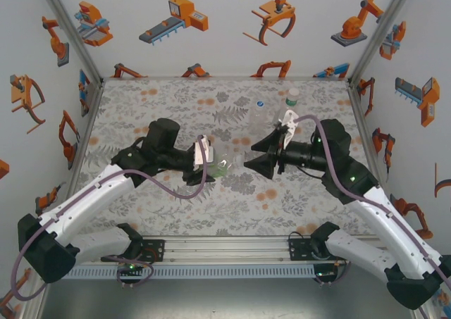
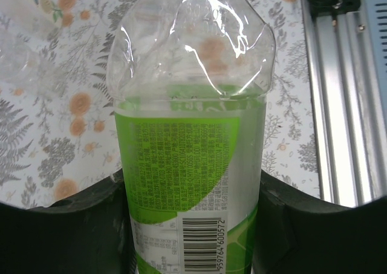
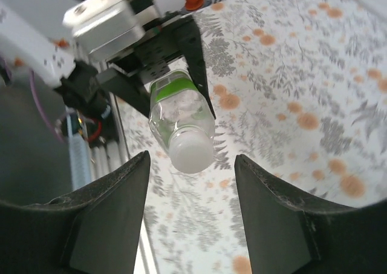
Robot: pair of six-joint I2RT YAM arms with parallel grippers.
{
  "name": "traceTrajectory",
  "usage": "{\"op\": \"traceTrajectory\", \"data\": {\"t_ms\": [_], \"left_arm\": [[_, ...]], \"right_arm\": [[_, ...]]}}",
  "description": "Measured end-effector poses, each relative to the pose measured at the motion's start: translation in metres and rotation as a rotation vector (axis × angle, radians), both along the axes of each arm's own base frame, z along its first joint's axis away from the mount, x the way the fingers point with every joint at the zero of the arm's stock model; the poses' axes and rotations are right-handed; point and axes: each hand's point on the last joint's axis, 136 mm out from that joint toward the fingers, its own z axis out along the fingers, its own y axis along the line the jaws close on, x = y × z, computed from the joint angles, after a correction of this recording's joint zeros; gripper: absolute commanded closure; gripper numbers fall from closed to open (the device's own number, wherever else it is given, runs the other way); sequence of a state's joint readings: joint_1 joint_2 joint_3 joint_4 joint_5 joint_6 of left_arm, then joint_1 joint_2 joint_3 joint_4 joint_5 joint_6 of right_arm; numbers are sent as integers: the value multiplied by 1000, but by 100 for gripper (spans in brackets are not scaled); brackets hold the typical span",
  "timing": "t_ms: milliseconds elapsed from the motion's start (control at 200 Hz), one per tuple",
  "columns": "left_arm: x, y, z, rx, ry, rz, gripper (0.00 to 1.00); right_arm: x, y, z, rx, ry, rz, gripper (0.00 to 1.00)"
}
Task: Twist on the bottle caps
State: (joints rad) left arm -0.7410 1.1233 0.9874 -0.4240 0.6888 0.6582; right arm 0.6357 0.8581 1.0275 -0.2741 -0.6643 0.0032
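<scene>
Enclosing floral-print table: robot-print walls. Left pincer clenched on bottle; right pincer released.

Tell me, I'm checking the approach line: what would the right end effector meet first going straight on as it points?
Most likely the pale cap on the bottle that the left end effector holds toward it, centred between the right end effector's open jaws; how far ahead is unclear.
</scene>
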Motion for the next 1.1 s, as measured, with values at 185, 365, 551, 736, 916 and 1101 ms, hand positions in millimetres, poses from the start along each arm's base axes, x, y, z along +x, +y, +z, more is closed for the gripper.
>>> {"op": "traceTrajectory", "data": {"t_ms": [185, 365, 551, 736, 916, 1101], "left_arm": [[-8, -4, 2, -8, 40, -56, 100], [-13, -4, 1, -8, 65, -78, 100], [-15, -3, 0, -4, 74, -84, 100], [-15, -3, -1, -1, 77, -84, 100], [-15, -3, 0, -3, 75, -84, 100], [-15, -3, 0, -3, 75, -84, 100]], "right_arm": [[-26, 5, -2, -49, -273, 194, 38], [-31, 11, -12, -67, -382, 284, 40], [-28, 17, -29, -85, -385, 323, 49], [-28, 17, -36, -91, -384, 329, 56], [-28, 18, -36, -89, -391, 328, 55], [-27, 18, -32, -76, -407, 327, 55]]}}
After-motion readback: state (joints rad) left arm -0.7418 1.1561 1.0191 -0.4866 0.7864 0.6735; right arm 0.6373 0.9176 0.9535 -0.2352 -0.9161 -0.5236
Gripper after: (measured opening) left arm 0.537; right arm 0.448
